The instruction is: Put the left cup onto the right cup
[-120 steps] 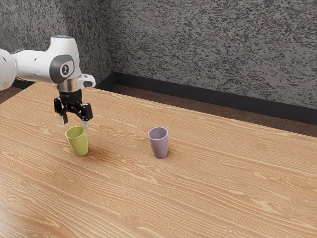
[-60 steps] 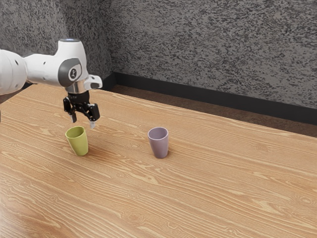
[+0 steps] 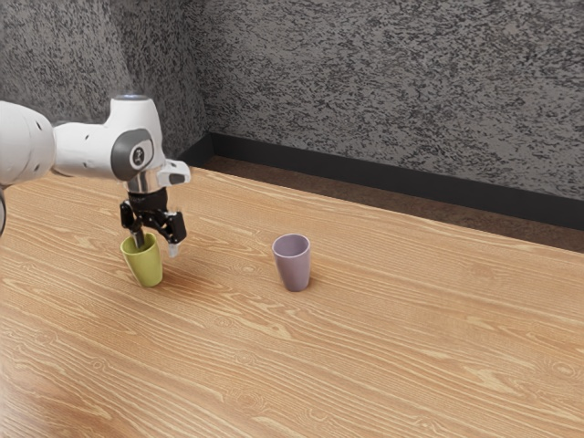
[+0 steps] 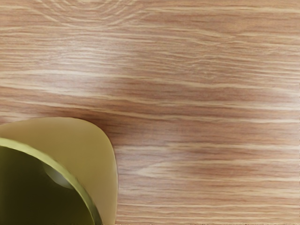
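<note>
Wood-grain table (image 3: pixel 411 347) carries the green cup (image 3: pixel 144 265), upright toward the exterior view's left and well apart from the purple cup (image 3: pixel 292 262). Low over the green rim hangs the gripper (image 3: pixel 154 243), fingers spread wide, one at the cup's mouth, one outside its wall, gripping nothing

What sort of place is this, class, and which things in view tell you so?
Probably a simulated robot test room: a wood-grain table, speckled grey walls with a dark baseboard, and a white robot arm above a green cup, a purple cup nearby.
</note>
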Controlling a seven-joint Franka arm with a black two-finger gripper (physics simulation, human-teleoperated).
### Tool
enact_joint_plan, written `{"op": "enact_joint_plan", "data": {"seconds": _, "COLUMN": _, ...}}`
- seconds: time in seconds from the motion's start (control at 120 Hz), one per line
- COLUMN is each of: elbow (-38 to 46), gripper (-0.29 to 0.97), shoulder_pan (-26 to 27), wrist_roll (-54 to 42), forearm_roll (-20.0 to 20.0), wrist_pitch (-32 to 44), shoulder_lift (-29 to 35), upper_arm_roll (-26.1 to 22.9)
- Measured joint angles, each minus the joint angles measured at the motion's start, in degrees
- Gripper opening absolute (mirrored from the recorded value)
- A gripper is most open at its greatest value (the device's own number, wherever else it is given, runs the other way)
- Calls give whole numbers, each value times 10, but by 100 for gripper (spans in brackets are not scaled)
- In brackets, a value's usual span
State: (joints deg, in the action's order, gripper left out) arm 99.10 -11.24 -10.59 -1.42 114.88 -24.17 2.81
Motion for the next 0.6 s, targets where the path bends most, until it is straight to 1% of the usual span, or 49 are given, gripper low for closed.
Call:
{"op": "enact_joint_plan", "data": {"seconds": 0.408, "elbow": 30, "gripper": 67, "shoulder_pan": -11, "wrist_roll": -2, "forearm_roll": 2, "wrist_pitch": 10, "shoulder_lift": -11, "upper_arm_roll": 0}}
{"op": "enact_joint_plan", "data": {"seconds": 0.475, "elbow": 31, "gripper": 60, "shoulder_pan": -12, "wrist_roll": -2, "forearm_roll": 1, "wrist_pitch": 13, "shoulder_lift": -11, "upper_arm_roll": 1}}
{"op": "enact_joint_plan", "data": {"seconds": 0.6, "elbow": 31, "gripper": 38, "shoulder_pan": -12, "wrist_roll": -4, "forearm_roll": -1, "wrist_pitch": 15, "shoulder_lift": -11, "upper_arm_roll": 1}}
